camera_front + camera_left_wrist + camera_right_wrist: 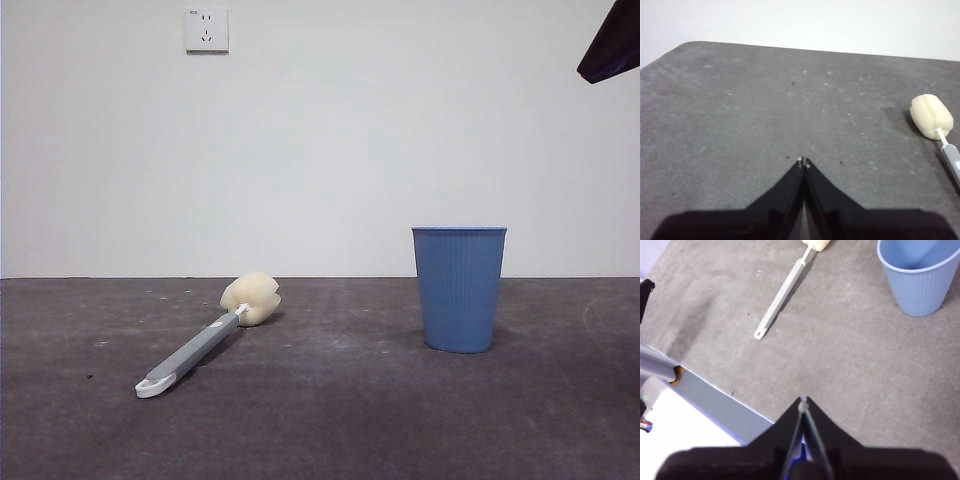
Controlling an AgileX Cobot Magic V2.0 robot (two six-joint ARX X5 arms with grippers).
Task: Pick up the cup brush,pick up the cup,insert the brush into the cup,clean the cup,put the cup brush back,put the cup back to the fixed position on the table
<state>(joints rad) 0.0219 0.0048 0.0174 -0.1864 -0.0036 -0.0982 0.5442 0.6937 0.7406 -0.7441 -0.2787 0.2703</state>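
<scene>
The cup brush (205, 342) lies flat on the table (330, 420) at the left, its cream sponge head away from the camera and its white looped end towards it. It also shows in the left wrist view (935, 122) and the right wrist view (782, 295). The blue ribbed cup (459, 288) stands upright at the right, empty; the right wrist view shows it too (917, 277). My left gripper (804, 161) is shut and empty above bare table, apart from the brush. My right gripper (803, 402) is shut and empty, high above the table's front edge.
A white wall with a socket (206, 29) stands behind the table. A dark arm tip (612, 45) shows at the top right corner. The table's front edge and pale equipment below it (685, 425) show in the right wrist view.
</scene>
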